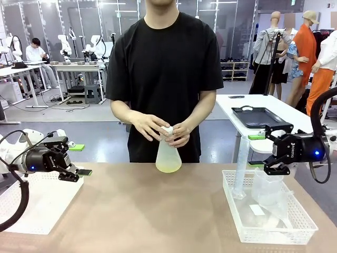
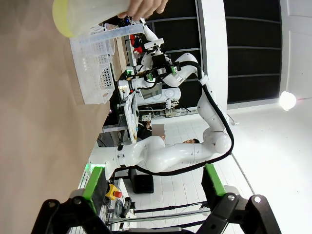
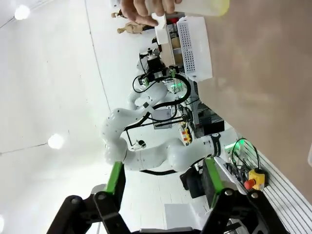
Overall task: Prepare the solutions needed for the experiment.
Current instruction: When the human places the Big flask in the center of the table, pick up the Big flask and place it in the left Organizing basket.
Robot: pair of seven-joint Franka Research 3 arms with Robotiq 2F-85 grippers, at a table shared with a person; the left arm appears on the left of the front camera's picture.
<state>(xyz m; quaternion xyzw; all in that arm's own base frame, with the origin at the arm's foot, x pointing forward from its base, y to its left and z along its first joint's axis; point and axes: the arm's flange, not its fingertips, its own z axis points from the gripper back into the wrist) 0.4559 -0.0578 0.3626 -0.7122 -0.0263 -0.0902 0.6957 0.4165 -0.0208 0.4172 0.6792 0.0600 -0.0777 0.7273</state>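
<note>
A translucent conical flask [image 1: 168,154] stands at the table's far edge with the solutions [image 1: 168,168], a shallow pale yellow-green layer, in its bottom. The person's two hands [image 1: 152,126] are wrapped around its neck. My left gripper [image 1: 81,159] hovers open at the left, well away from the flask, with nothing between its fingers. My right gripper [image 1: 256,150] hangs open at the right above a white basket [image 1: 303,224], also holding nothing. The flask's yellow bottom [image 2: 80,17] shows in the left wrist view beyond the open left gripper [image 2: 153,195], and the flask [image 3: 204,6] shows beyond the open right gripper [image 3: 163,190].
The basket holds a clear measuring cylinder [image 1: 241,171] and other clear plastic pieces. A flat white tray [image 1: 37,211] lies under the left arm. A side table with a black tray [image 1: 260,117] stands behind the right arm. Bare brown tabletop [image 1: 158,216] spreads between the arms.
</note>
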